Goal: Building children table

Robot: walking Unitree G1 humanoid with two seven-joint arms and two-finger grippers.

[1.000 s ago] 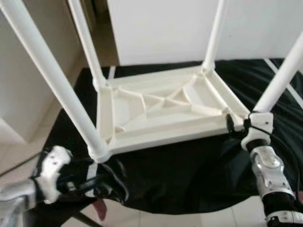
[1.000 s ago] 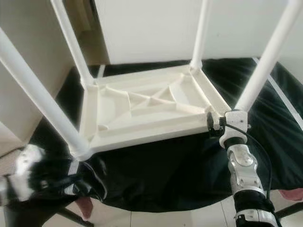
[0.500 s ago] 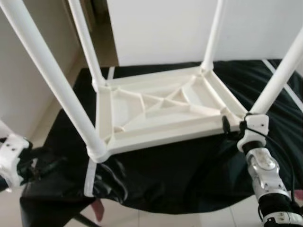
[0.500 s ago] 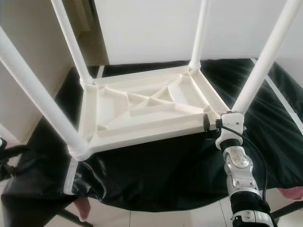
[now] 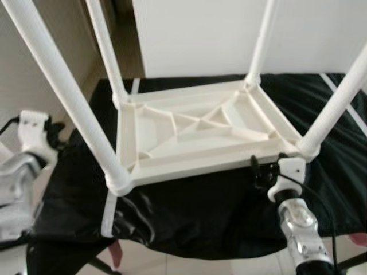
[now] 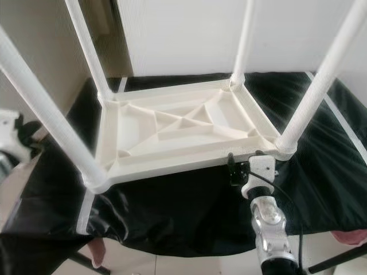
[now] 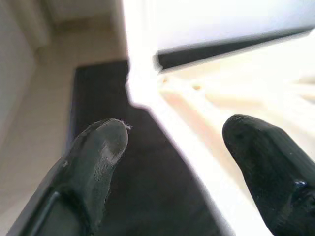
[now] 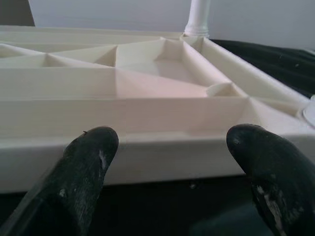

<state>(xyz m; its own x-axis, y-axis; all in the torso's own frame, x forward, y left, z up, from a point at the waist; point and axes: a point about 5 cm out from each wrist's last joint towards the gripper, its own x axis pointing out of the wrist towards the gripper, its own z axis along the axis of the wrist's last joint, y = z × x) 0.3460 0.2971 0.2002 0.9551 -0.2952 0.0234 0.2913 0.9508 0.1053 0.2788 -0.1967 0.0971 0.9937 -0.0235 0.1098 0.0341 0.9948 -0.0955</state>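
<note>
While upside down, table (image 5: 195,134), 4 legs (image 5: 66,91) pointing up

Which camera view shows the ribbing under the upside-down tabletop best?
The left eye view: the tabletop's ribbing lies whole, seen from above, between four legs. The right eye view shows much the same. The right wrist view sees it low across the near rim; the left wrist view blurs one corner.

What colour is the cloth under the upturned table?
Black cloth, with a white stripe; clearest in the right eye view.

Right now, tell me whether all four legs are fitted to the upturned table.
Yes, the white tabletop lies upside down on the black cloth with a leg at each corner.
</note>
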